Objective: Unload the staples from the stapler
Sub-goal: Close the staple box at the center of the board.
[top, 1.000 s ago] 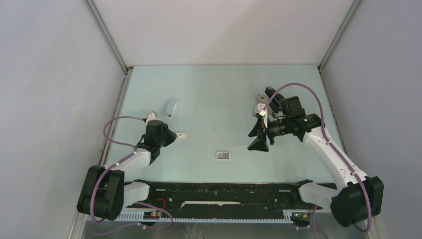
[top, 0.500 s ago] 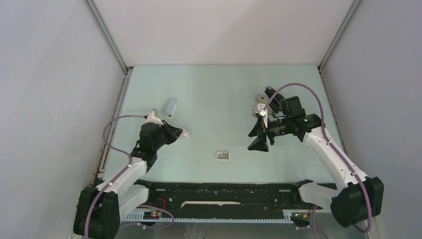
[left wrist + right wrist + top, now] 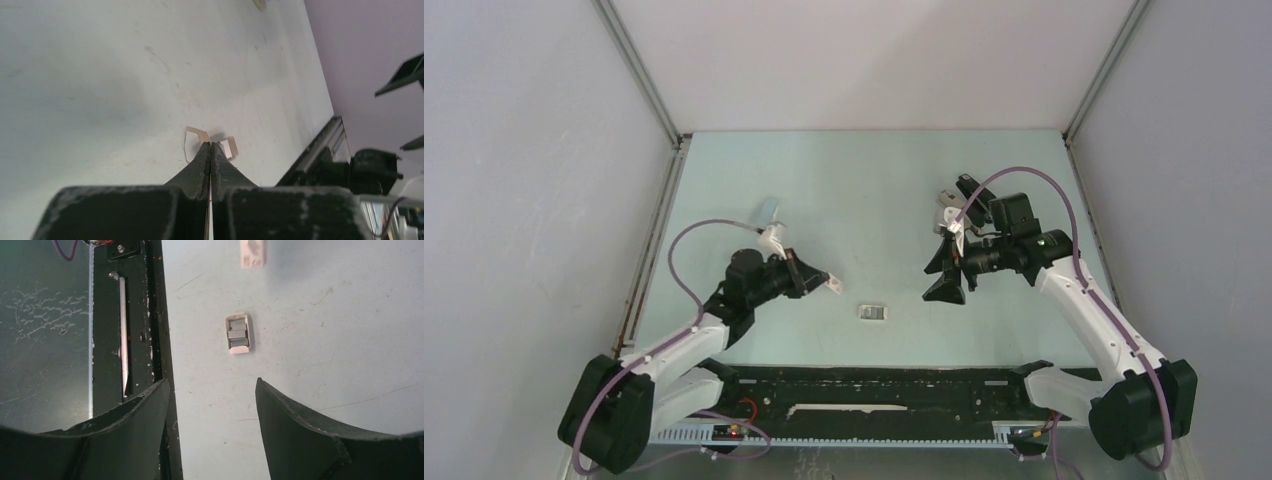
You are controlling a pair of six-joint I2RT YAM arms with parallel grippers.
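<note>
Left gripper [image 3: 821, 281] with small white piece [image 3: 833, 286], now nearer staples [image 3: 874, 313]

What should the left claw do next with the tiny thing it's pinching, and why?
Probably slide the left gripper further right, past the small white tray of grey staples, and hand its piece to the other gripper. Its jaws are shut on a small pale piece, short of the tray, while the right gripper hangs open with nothing in it.
</note>
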